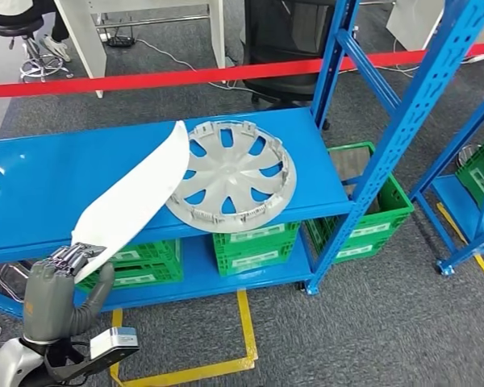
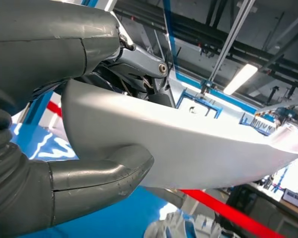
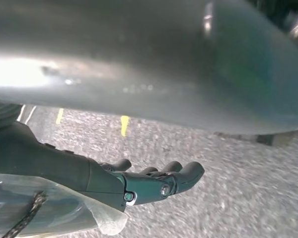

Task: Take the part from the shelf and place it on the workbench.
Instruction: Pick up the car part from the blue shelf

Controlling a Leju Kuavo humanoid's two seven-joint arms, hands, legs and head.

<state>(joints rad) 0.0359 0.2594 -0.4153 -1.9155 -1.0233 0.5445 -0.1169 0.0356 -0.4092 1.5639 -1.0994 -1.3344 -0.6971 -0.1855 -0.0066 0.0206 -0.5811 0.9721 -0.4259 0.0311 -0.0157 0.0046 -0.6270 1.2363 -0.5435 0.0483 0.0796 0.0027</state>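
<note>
One silver left hand (image 1: pixel 60 274), raised at the shelf's front edge, grips the near end of a long white curved part (image 1: pixel 136 197) whose far end overlaps a silver hubcap (image 1: pixel 233 173) on the blue shelf (image 1: pixel 39 189), while the right hand (image 3: pixel 155 181) hangs with fingers straight above grey floor, holding nothing.

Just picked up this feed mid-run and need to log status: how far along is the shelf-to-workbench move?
Done: the left hand grips one end of the long white part, thumb under and fingers over it in the left wrist view. In hand: the part's far end is over the blue shelf and laps the silver wheel cover. The right hand hangs over the floor holding nothing. Left: carrying it to the workbench and setting it down.
</note>
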